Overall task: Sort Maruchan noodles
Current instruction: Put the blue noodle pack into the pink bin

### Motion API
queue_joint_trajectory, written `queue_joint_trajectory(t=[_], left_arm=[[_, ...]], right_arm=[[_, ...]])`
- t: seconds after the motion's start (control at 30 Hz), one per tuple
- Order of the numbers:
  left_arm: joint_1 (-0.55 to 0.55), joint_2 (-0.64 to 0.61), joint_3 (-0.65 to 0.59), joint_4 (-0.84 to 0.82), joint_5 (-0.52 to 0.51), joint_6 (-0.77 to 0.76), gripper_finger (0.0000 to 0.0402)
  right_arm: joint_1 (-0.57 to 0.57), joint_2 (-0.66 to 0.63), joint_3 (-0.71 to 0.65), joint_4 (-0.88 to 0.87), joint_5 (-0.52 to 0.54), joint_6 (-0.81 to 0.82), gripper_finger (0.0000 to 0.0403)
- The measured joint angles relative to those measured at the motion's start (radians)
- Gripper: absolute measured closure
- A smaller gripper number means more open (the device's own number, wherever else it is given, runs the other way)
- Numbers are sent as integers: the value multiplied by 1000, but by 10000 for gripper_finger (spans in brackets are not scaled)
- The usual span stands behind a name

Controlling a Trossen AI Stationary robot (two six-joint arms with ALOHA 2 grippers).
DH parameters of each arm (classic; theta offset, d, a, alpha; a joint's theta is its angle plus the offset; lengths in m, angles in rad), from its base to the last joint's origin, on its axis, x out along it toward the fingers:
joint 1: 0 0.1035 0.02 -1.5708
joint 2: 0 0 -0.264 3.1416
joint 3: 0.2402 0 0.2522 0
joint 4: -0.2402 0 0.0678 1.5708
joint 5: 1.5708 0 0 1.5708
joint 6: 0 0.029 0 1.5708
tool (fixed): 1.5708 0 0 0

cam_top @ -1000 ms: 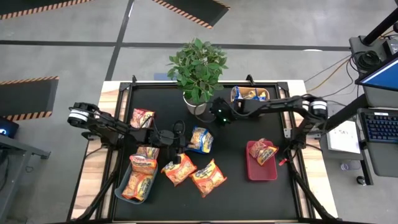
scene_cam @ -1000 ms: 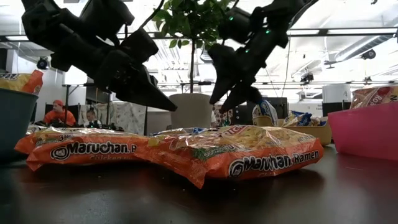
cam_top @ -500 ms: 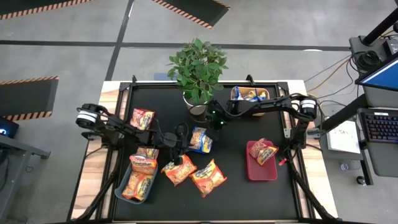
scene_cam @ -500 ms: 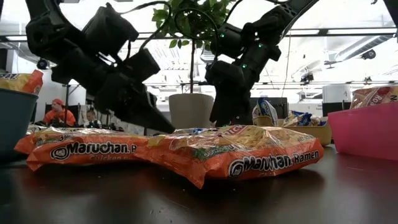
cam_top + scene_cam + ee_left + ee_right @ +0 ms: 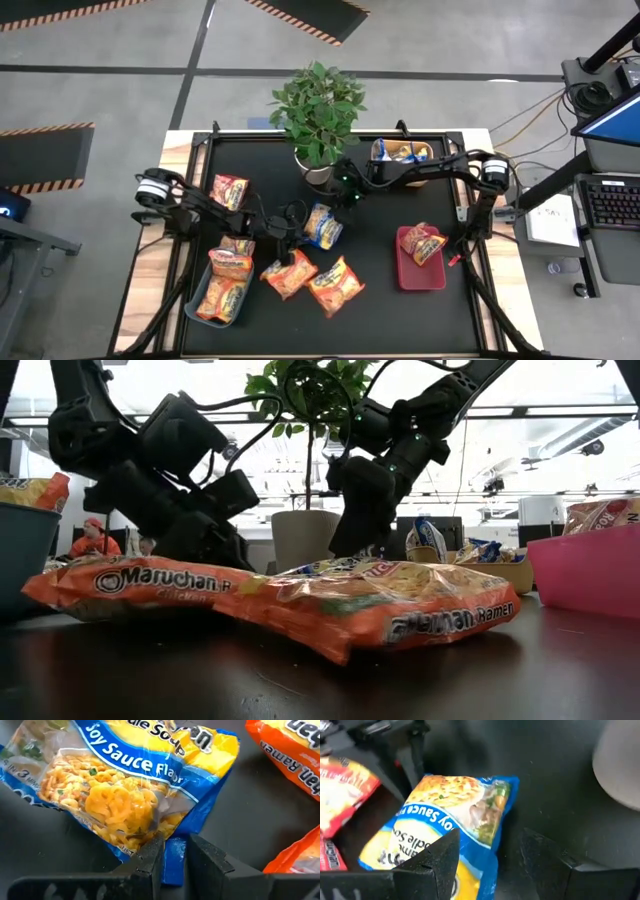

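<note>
Left wrist view shows me my left gripper (image 5: 174,852) pinching 1 corner of the blue-and-yellow noodle packet (image 5: 135,790), which lies mid-desk (image 5: 400,310) beside the plant pot (image 5: 312,172). My right gripper (image 5: 492,857) hovers at the packet's opposite end, fingers spread, 1 finger over the wrapper, 1 over bare desk.

Both arms: matte black, jointed links, loose black cables looped alongside. White band on each rear joint. Green indicator lights on right arm wrist. Left hand (image 5: 172,857) fingers: black, blocky, flat-faced.
</note>
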Motion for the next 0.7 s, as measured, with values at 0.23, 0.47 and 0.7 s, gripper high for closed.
queue_joint_trajectory(t=[0.23,0.47,0.7], left_arm=[[3,17,0,22,3,-1,327],[5,18,-2,18,3,3,327],[5,18,-2,19,2,4,327]], right_arm=[[-8,0,-26,-1,-2,139,204],[-9,0,-87,88,-66,221,204],[-1,0,-110,192,-100,285,204]])
